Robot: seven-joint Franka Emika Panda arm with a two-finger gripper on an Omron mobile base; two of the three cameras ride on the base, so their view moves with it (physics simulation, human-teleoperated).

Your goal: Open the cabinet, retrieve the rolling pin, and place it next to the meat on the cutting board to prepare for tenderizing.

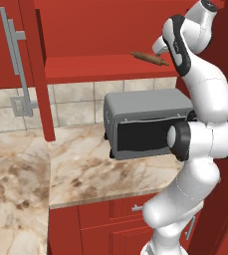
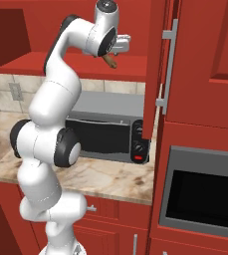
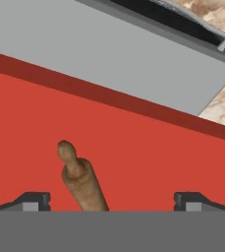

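With both doors of the red wall cabinet (image 1: 110, 30) swung open, each carrying one long silver bar handle, the white arm reaches up to its red inner shelf (image 1: 110, 68). One slim brown wooden rolling pin (image 1: 149, 58) lies on that shelf, a knobbed handle at each end. In the hand view the claw (image 3: 113, 201) hangs just above the pin with its two dark fingertips (image 3: 33, 201) spread as wide as they go, one on either side; nothing is gripped, and I think the tips are clear of the wood, though the angle makes that hard to judge. Below the shelf, one grey toaster oven (image 1: 145, 122) with a dark glass door and two round knobs sits on the marbled beige desk (image 1: 85, 174). One built-in dark oven (image 2: 202, 194) is set in the red tall unit to the right, and red base drawers (image 1: 110, 224) run under the desk.
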